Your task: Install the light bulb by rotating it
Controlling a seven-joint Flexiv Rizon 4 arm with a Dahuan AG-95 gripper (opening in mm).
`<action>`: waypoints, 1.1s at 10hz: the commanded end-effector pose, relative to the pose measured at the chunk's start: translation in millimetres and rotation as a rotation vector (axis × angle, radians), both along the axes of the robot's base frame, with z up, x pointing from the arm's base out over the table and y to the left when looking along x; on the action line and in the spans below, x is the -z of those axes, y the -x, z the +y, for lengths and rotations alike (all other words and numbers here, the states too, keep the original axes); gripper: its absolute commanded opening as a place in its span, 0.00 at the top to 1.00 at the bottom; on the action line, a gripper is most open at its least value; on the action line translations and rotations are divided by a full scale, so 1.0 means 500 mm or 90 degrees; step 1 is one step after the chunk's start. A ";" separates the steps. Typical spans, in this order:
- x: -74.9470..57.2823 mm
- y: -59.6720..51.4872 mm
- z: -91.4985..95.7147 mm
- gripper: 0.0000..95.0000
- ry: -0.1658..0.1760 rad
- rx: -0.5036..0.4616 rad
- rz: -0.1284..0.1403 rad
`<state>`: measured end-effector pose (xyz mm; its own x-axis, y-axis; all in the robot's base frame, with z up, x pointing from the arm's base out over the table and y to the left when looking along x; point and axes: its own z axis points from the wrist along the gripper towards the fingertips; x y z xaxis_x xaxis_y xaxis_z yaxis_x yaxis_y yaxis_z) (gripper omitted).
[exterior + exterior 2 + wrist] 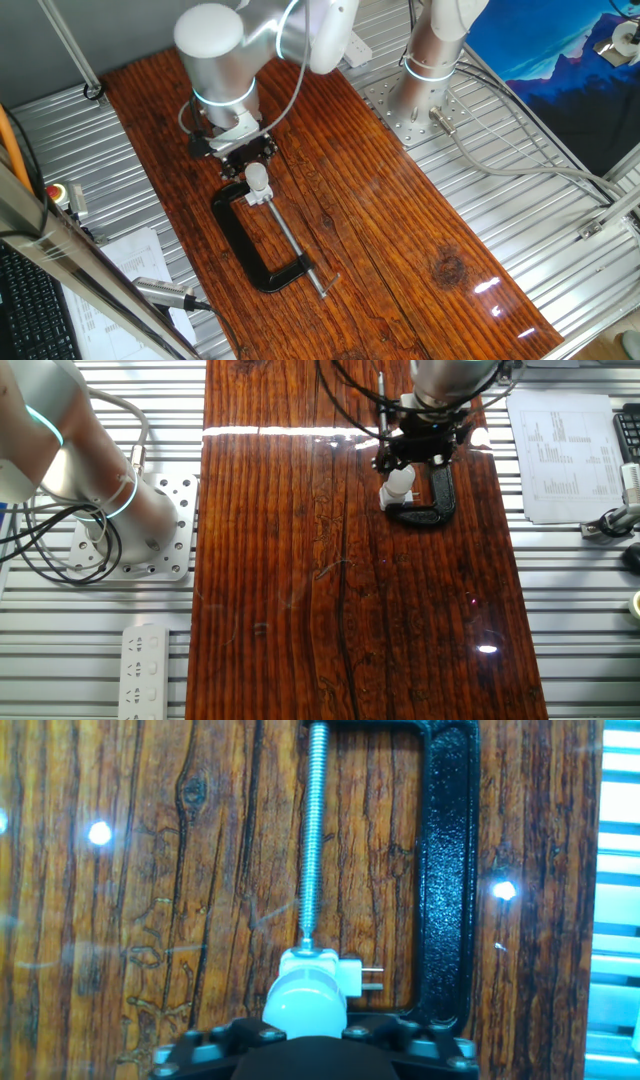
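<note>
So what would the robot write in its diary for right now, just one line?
step: bulb install | light bulb: on white socket block held by black clamp | gripper: over bulb, grip unclear

No text, label, brand or number can be read in any view. The printed paper sheet (565, 455) beside the wooden board carries rows of print, but the print is too small to make out.

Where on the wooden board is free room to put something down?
The wooden board is bare between the black C-clamp and the power strip side. It is crowded at the clamp, where the hand and light bulb sit.
</note>
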<state>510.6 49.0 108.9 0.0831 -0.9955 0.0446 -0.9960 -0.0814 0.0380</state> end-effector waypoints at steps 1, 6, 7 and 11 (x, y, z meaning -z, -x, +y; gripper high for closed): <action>-0.006 0.004 0.000 0.00 -0.002 0.008 0.003; -0.059 -0.001 -0.011 0.00 -0.003 0.056 -0.001; -0.074 0.000 -0.017 0.20 0.000 0.088 -0.004; -0.108 -0.004 -0.045 0.40 -0.014 0.207 -0.037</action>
<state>513.0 30.5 158.9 -0.1816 -0.9829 0.0308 -0.9834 0.1816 -0.0052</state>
